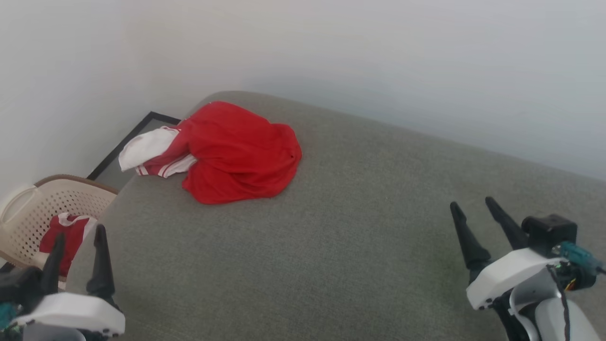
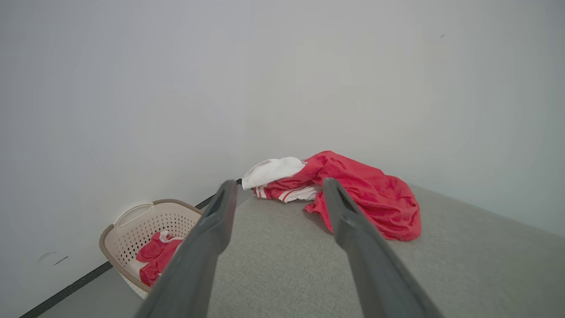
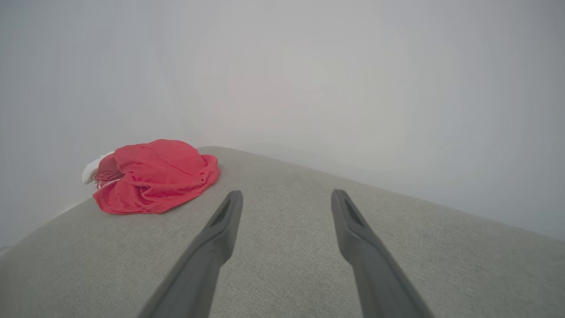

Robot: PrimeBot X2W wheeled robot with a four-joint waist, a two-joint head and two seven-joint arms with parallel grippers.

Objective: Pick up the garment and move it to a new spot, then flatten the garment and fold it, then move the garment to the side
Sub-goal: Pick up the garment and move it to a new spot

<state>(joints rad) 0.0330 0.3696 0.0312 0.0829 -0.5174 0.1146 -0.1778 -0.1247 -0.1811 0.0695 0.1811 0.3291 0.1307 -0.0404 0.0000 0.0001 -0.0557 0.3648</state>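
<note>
**Red garment bunched at far corner; both grippers empty**

Head view: garment (image 1: pixel 236 151), crumpled, at 11 o'clock on the grey cushion (image 1: pixel 331 246), with its white sleeve at the cushion's left edge. Left gripper (image 1: pixel 79 232) at 7 o'clock and right gripper (image 1: pixel 472 202) at 4 o'clock, fingers apart, holding nothing. Basket (image 1: pixel 71 179) at 8 o'clock with red cloth (image 1: pixel 61 241) inside.

Left wrist view: garment (image 2: pixel 366 194) at 1 o'clock, beyond the spread fingers.

Right wrist view: garment (image 3: pixel 154 176) at 10 o'clock, well apart from the spread fingers.

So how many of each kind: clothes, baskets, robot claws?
Beige perforated plastic basket: 1
Red-and-white garments: 2, the crumpled garment on the grey fabric cushion, another garment in the basket
Dark two-fingered grippers: 2, left gripper and right gripper, both open
Total: 5
</note>
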